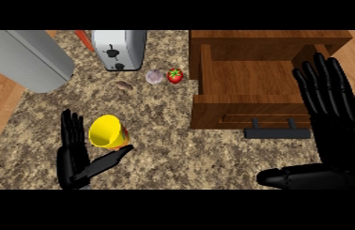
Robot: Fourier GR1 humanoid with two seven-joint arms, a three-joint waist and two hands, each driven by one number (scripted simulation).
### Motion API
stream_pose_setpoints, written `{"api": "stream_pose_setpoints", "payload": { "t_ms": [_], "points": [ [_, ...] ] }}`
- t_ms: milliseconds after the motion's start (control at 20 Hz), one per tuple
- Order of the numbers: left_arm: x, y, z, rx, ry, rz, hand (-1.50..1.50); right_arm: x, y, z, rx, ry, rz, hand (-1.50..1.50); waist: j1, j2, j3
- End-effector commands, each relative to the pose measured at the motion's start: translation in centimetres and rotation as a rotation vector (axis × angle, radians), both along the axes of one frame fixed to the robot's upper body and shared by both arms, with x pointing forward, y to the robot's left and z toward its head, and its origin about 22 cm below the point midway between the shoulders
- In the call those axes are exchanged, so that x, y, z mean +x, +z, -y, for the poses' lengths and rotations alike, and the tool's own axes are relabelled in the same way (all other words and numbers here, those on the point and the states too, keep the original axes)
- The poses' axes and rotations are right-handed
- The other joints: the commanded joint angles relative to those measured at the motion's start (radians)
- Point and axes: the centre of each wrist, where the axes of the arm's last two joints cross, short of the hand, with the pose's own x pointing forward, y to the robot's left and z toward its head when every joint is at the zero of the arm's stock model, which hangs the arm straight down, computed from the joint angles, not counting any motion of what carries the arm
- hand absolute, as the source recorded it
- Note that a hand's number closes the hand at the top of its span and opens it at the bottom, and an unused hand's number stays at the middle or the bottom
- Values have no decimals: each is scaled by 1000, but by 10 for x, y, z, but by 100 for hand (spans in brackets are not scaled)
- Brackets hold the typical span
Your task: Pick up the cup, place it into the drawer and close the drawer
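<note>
My left black hand (75, 151) stood open on the speckled stone counter (180, 149), fingers straight, thumb stretched under the yellow plastic cup (106, 131), which stood upright between thumb and fingers. My right black hand (326, 111) was open too, fingers straight, beside the pulled-out brown wooden drawer (243, 90) with its dark handle (277, 133).

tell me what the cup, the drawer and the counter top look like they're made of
Cup: probably plastic, a bright yellow with a smooth, evenly shaded surface. Drawer: looks like wood, brown with visible grain lines, and a dark bar handle that could be metal or plastic. Counter top: seems to be granite-like stone, a speckled beige, brown and grey pattern.
</note>
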Motion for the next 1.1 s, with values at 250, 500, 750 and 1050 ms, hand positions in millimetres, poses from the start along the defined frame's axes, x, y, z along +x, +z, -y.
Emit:
{"api": "stream_pose_setpoints", "payload": {
  "t_ms": [250, 500, 750, 1050],
  "points": [
    [-6, -45, -5, -5, 26, -21, -150, 7, 12, -12, -3, 6, 19, -150, 1, 0, 0],
    [-6, -58, -24, -28, 44, -17, -150, 4, 1, 20, 6, 15, 3, -150, 0, 0, 0],
    [15, -54, -16, -25, 59, -27, -150, 5, -5, -8, -6, 4, -8, -150, 0, 0, 0],
    [0, -86, -20, -31, 10, -33, -150, -7, 4, 14, -9, 16, -12, -150, -2, 0, 0]
  ]
}}
